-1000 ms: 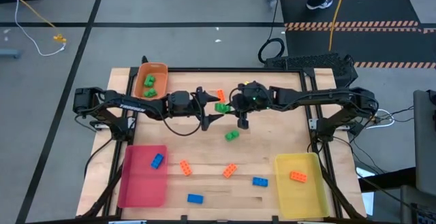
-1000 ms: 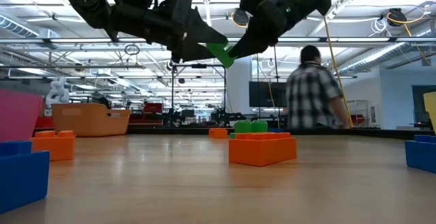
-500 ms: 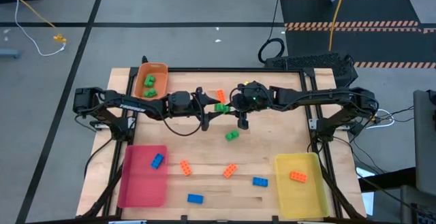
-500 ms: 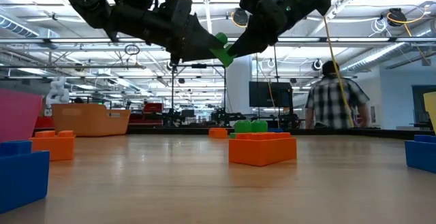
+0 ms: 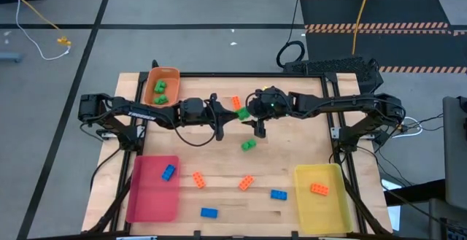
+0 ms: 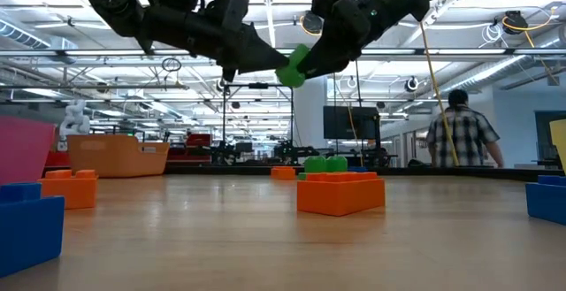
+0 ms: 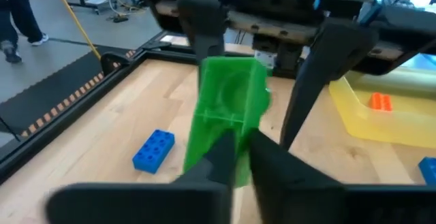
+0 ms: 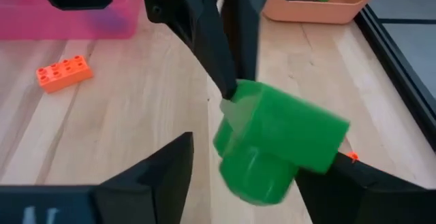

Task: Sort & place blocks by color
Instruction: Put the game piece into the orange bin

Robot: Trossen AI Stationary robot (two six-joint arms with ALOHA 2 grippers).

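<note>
Above mid-tabletop: green block (image 6: 293, 65) mid-handoff between 2 hands.
Left hand (image 5: 228, 119) is clamped on it; right hand (image 5: 252, 114) spread wide around it. Retract right clear, then carry to orange tray (image 5: 172, 73).

My left gripper (image 5: 232, 116) and right gripper (image 5: 252, 113) crowd each other mid-table — bare wood (image 5: 292, 152) lies open beneath them.

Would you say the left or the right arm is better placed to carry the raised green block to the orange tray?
Probably the left. The left gripper is shut on the green block, the right gripper is open, and the orange tray lies on the left arm's side.
</note>
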